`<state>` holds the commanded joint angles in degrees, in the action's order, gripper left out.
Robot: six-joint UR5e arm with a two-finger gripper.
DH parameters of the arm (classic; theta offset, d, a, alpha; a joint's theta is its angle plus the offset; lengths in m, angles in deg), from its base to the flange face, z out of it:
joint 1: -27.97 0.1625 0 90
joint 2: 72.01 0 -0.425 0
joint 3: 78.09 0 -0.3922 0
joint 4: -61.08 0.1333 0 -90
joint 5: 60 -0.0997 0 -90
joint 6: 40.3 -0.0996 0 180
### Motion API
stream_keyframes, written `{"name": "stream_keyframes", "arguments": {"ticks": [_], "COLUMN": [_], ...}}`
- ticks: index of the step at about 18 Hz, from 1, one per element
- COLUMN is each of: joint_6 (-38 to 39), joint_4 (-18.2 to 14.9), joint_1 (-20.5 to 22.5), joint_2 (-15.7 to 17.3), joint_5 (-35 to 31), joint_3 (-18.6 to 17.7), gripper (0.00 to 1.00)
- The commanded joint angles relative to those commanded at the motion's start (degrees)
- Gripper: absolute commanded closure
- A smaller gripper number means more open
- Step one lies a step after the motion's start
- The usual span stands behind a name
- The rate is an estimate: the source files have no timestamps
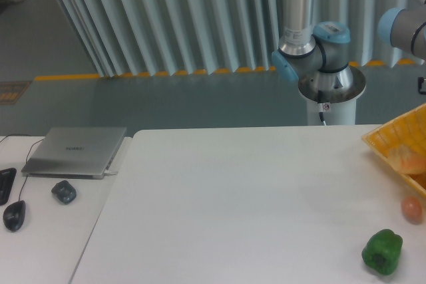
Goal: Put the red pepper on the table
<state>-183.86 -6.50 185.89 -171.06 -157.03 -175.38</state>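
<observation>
Camera shows no red pepper; my gripper is out of frame, its state unknown. Next, search the yellow basket (385, 139) at the table's (233, 197) right edge.

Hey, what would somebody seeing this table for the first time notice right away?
Probably the green pepper near the table's front right corner, with a small orange-pink fruit just behind it. Next, the yellow basket at the right edge and the robot arm behind the table.

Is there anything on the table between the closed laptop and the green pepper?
No. In the fixed camera view, only bare white table lies between the closed laptop and the green pepper.
</observation>
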Motion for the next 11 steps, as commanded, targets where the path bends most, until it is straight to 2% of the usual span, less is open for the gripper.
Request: {"name": "stream_keyframes", "arguments": {"ticks": [1,2,5,7,11], "joint_6": [-6.3,-9.5,-8.4,-1.8,-4.7], "joint_4": [0.2,0.3,0.0,0.4,0.2], "joint_1": [2.0,3.2,3.9,4.0,5.0], "joint_2": [-0.3,-1.0,-1.7,-1.8,-2.3], "joint_5": [0.3,0.1,0.3,0.4,0.4], "joint_3": [0.2,1.0,2.8,2.1,2.0], "gripper": [0.0,0.0,0.0,0.0,0.0]}}
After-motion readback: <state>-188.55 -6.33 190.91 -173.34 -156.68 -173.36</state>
